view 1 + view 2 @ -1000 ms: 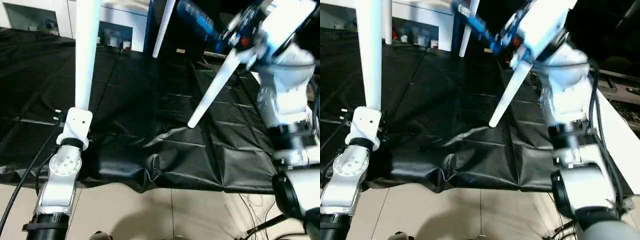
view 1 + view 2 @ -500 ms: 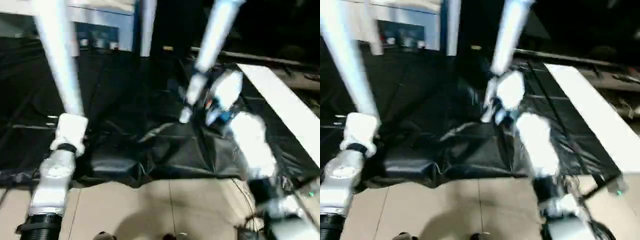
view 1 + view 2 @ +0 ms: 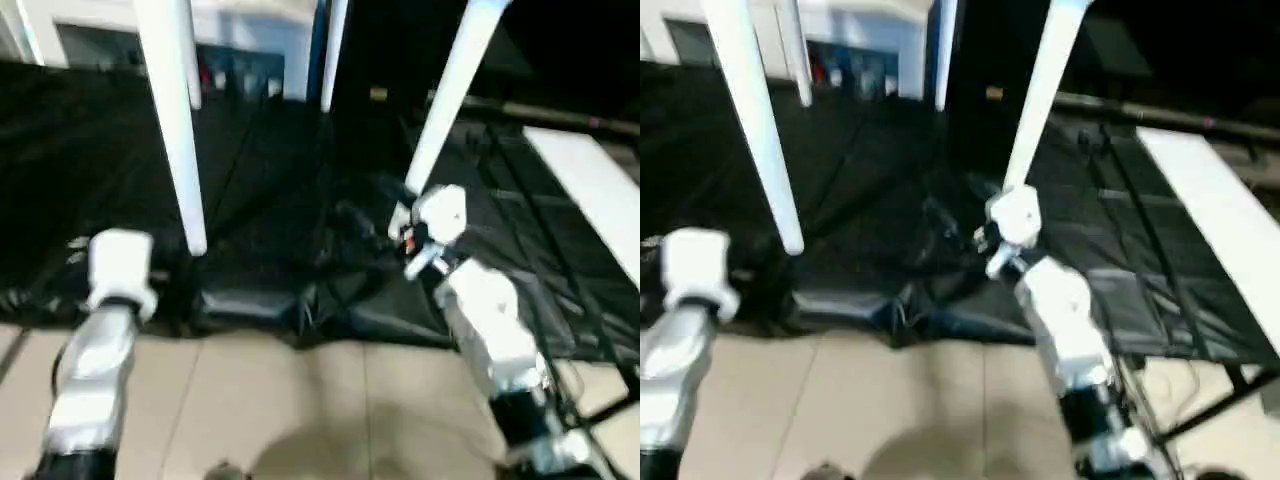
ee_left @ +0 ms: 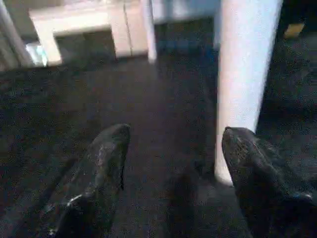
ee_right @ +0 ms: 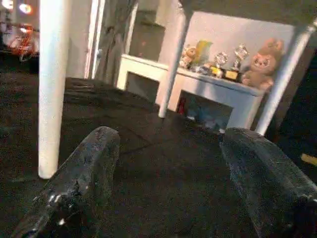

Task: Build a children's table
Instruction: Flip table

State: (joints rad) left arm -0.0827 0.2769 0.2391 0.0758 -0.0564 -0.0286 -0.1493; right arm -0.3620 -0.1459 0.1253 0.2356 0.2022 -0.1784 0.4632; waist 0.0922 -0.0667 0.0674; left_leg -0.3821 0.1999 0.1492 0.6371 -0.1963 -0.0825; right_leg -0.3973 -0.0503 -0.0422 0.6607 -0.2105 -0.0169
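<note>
Now the children's table stands on its smooth white tapered tube legs on the creased black sheet (image 3: 300, 200). The left pincer (image 4: 173, 183) is released, empty, with the near left leg (image 4: 245, 74) just beside one finger. The right pincer (image 5: 168, 183) gapes wide, empty, near the right leg (image 3: 450, 100).

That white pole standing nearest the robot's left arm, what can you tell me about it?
It is a table leg: a long, smooth white tube, plastic by its look, narrowing slightly toward its rounded lower end. It stands nearly upright on the black cloth, its top running out of view. The left gripper is open beside it, not holding it.
</note>
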